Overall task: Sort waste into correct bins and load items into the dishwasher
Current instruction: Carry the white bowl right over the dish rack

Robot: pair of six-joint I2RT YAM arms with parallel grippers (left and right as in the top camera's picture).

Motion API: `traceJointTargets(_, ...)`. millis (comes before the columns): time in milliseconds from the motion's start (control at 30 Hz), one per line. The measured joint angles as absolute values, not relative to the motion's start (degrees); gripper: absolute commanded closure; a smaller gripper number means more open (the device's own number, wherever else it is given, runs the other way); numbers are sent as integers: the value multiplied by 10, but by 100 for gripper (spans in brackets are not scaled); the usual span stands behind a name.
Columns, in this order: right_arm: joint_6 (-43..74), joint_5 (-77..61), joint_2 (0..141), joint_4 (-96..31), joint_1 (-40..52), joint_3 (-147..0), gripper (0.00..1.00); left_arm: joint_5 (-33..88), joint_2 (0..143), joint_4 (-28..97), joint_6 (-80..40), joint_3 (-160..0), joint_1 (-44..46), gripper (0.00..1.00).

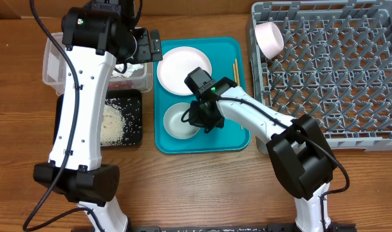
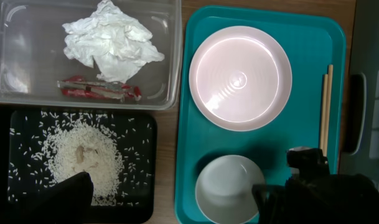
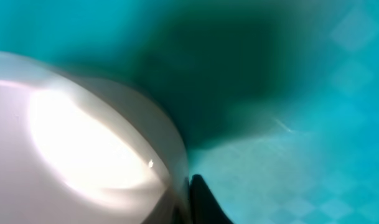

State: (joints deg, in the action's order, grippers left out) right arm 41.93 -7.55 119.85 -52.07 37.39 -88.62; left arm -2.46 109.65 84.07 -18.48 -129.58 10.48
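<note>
- Right pincer (image 1: 201,120) clamps the round white bowl's (image 1: 176,122) rim at the flat teal plastic tray's (image 1: 229,136) near left corner.
- Thin rim hold may slip on lifting, dropping the bowl.

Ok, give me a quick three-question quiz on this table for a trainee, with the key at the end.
1. What lies with the napkin in the clear tub? A chopsticks, B wrapper, C plate.
2. True or false: the rice lies in the clear tub.
3. Which arm pinches the rim of the bowl on the teal tray?
Key: 1 B. 2 False, it lies in the black tray. 3 The right fingers.
</note>
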Motion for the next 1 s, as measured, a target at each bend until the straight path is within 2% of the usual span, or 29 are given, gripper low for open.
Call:
traceJointTargets(233,419,-62,1187,-572,344,-909,96,-25,1096,841,-185,-1296,105,0)
traceJointTargets(633,382,12,962,-630,230,-927,96,-25,1096,841,-185,-1296,105,0)
traceJointTargets(1000,375,153,878,-640,157,-927,96,-25,1096,841,-185,-1296,105,0)
